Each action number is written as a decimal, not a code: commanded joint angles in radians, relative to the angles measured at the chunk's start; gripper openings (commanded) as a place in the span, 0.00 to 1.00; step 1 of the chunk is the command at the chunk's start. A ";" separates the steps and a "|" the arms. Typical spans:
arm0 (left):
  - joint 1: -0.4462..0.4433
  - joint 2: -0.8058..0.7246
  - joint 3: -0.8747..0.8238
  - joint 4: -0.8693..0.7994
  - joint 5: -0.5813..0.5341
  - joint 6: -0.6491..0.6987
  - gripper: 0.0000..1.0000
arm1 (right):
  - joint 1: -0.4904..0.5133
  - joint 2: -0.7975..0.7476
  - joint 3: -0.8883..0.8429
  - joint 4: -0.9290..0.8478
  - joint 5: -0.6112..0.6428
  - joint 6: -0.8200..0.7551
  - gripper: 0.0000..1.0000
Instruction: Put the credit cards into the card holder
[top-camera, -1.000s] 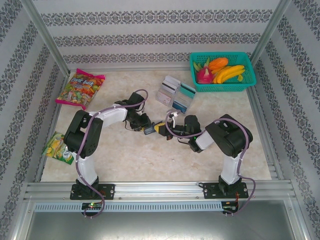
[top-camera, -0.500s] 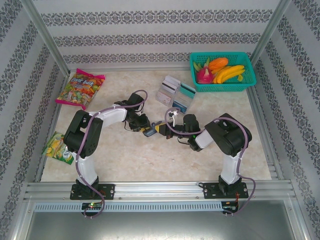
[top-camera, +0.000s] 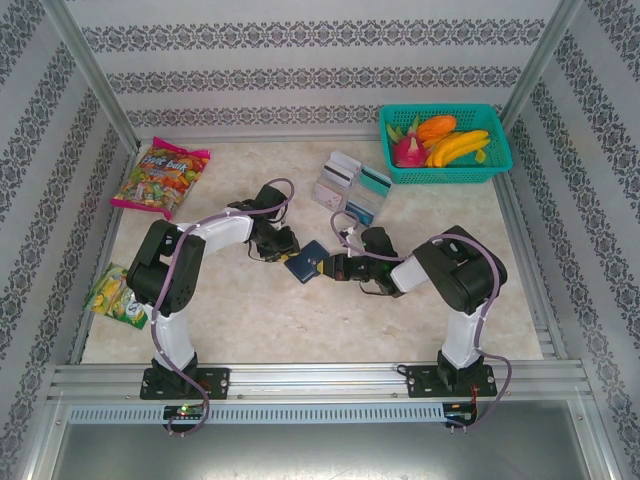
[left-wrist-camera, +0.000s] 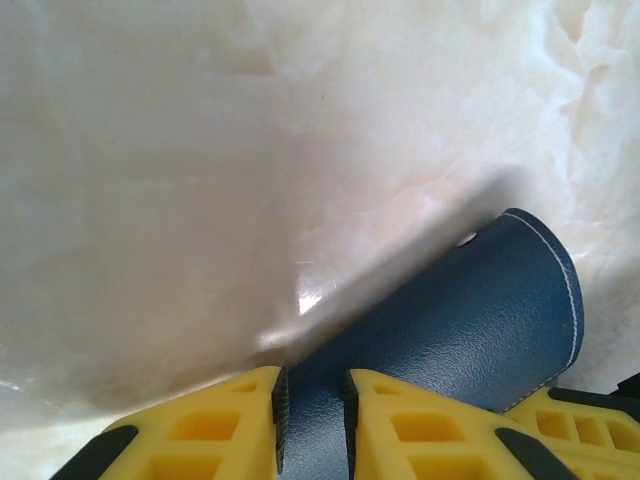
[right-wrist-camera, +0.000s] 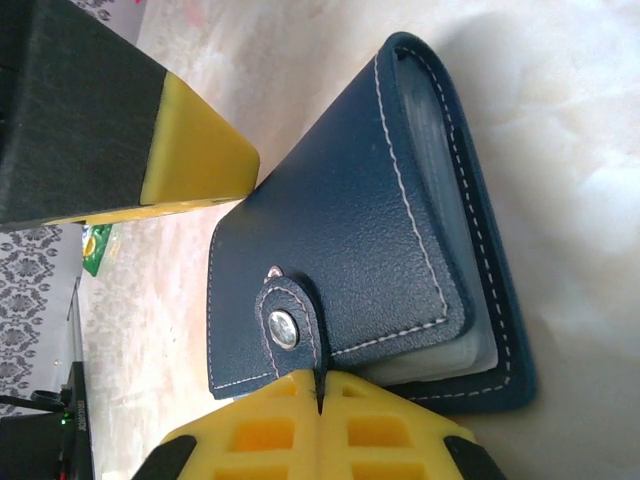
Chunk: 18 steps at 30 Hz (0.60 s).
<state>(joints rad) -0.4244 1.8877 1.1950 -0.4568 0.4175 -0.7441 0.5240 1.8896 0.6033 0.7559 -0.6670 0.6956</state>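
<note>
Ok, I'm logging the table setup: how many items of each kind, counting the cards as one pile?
card holder: 1
credit card pile: 1
snack bags: 2 (candy bag, green packet)
teal fruit basket: 1
Total: 5

Seen from above, the light is bright, even and diffuse, leaving only faint, soft shadows on the bench (top-camera: 250, 320). In the left wrist view the marble washes out pale. A small glare spot sits beside the card holder (left-wrist-camera: 450, 330), which casts a soft-edged shadow. In the right wrist view the stitching is crisp, while the bench at upper right is nearly blown white.
</note>
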 joint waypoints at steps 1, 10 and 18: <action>-0.023 0.019 0.014 -0.010 0.025 0.004 0.26 | 0.024 -0.007 0.045 -0.215 0.073 -0.061 0.00; -0.064 0.057 0.000 0.024 0.044 -0.012 0.26 | 0.031 -0.090 0.085 -0.300 0.090 -0.096 0.08; -0.064 0.061 0.026 -0.009 0.013 0.018 0.26 | 0.030 -0.190 0.105 -0.415 0.115 -0.132 0.28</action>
<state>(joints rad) -0.4648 1.9137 1.2106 -0.4313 0.4145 -0.7433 0.5411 1.7351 0.6750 0.3923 -0.5735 0.5980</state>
